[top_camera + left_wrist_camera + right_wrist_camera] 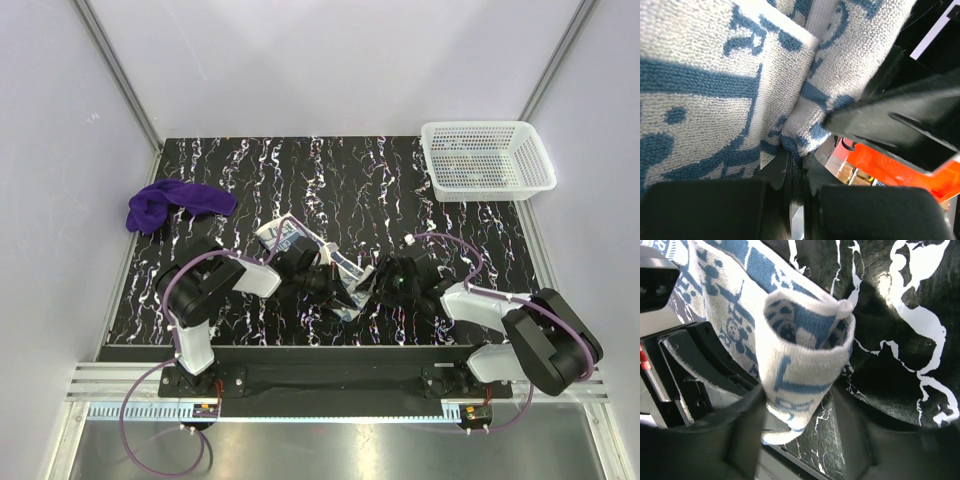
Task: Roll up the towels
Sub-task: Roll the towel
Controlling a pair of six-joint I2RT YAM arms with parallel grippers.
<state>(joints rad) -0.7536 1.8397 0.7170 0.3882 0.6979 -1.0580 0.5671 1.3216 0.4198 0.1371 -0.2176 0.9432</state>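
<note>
Left gripper (797, 172) is clamped tight on the patterned towel (740, 90): from its wrist camera I see the two black fingers (705, 210) nearly meeting, with a fold of the white and blue cloth pinched between them. Right gripper (805, 405) has its jaws apart, one on each side of a rolled end of the same towel. The roll stands up between the fingers, its open end facing the camera. The finger on the left of that view looks to be touching the cloth, while I can see a strip of table past the roll on the other side, so I read no squeeze there. From above, both grippers meet over this towel near the middle of the table (450, 230), close to its near edge. The rest of the cloth runs away from them toward the far left. The purple towel (175, 205) lies bunched and unrolled by the left edge, toward the far left corner, well apart from both arms. A white mesh basket (478, 126) sits at the far right corner
</note>
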